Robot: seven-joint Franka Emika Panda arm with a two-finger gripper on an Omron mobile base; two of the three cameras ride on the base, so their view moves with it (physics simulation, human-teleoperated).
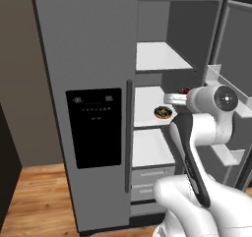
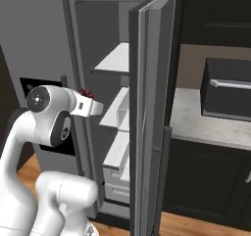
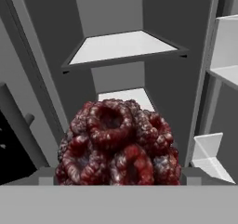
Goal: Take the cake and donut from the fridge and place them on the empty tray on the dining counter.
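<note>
A: Where is the cake [image 3: 118, 144] seen?

B: In the hand view it is seen close in front of the camera, a dark red, knobbly lump low in the picture, with the white fridge shelves [image 3: 122, 46] behind it. In the left base view a small part of it [image 1: 184, 90] shows just beyond the arm's wrist, over the middle shelf [image 1: 147, 105] of the open right compartment.

A: And the gripper [image 3: 119, 179]?

B: Its jaws are spread nearly as wide as they go, one at each side of the cake. Whether the cake is actually gripped cannot be told, since the fingertips are hidden behind it and by the band at the bottom.

A: Where is the donut [image 1: 163, 112] found?

B: On the same middle shelf, nearer the front edge and to the left of the wrist, lying flat and apart from the cake.

A: How is the fridge [image 1: 88, 108] seen?

B: The left door is closed, with the black dispenser panel [image 1: 93, 127] on it. The right door [image 2: 149, 112] is swung wide open, edge-on in the right base view, with a dark microwave [image 2: 228, 95] on the pale counter [image 2: 201, 125] to the right of it.
</note>
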